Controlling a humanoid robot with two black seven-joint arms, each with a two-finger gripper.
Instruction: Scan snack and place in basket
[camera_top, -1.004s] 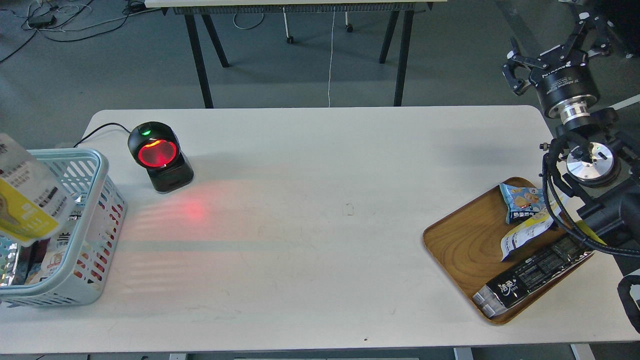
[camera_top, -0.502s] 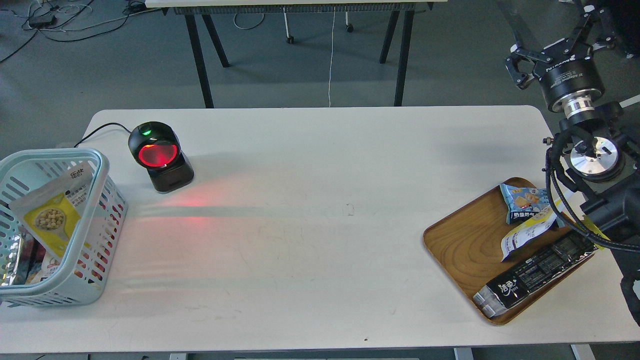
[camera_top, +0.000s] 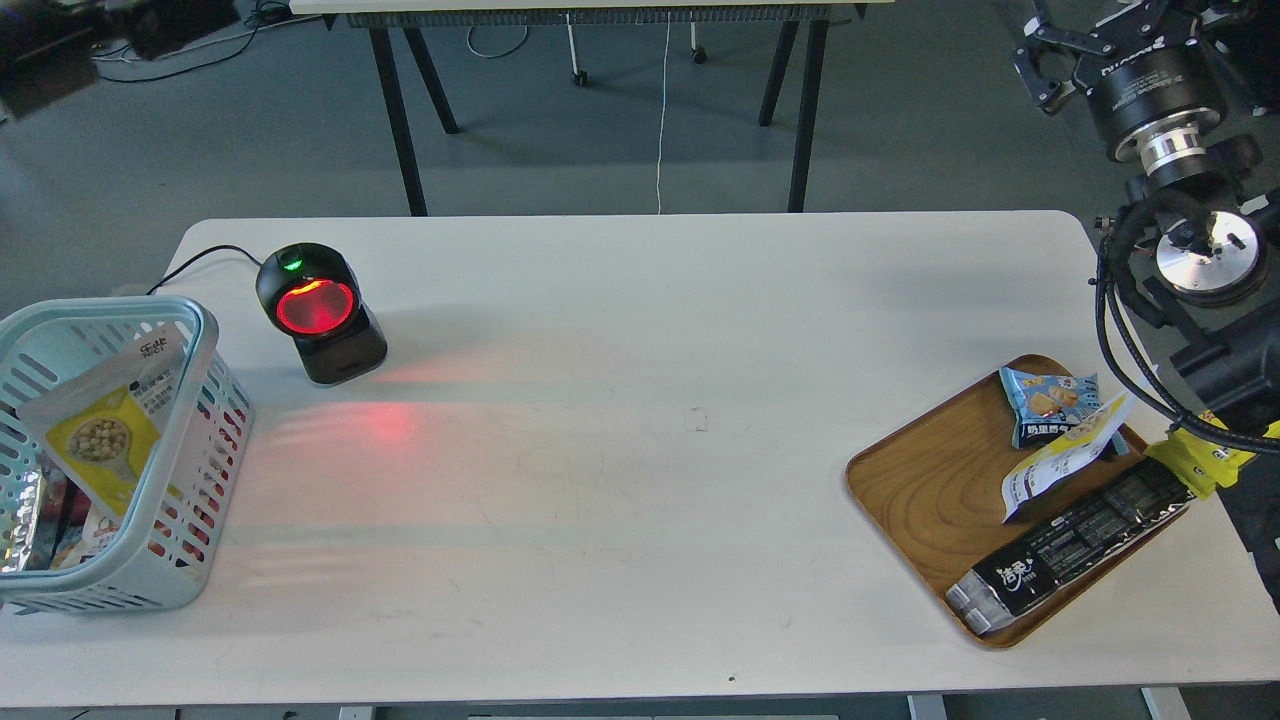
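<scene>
The snack (camera_top: 100, 440), a yellow-and-white pouch picturing beige balls, lies face up inside the light blue basket (camera_top: 195, 335) at the table's left edge, leaning on other packets. No gripper touches it. A blurred dark shape at the top left corner is my left gripper (camera_top: 60, 40), well above and behind the basket; its fingers cannot be told apart. My right gripper (camera_top: 1095, 30) is at the top right, beyond the table's far right corner, fingers spread and empty, partly cut off by the view's edge.
A black barcode scanner (camera_top: 320, 310) with a glowing red window stands right of the basket. A wooden tray (camera_top: 930, 480) at the right holds a blue-and-white packet (camera_top: 1045, 405), another yellow-and-white pouch (camera_top: 1060, 455) and a long black bar pack (camera_top: 1070, 545).
The snack, held above the basket a second ago, has dropped in and lies still. My left gripper has drawn away to the top left. My right gripper has moved up and away.
</scene>
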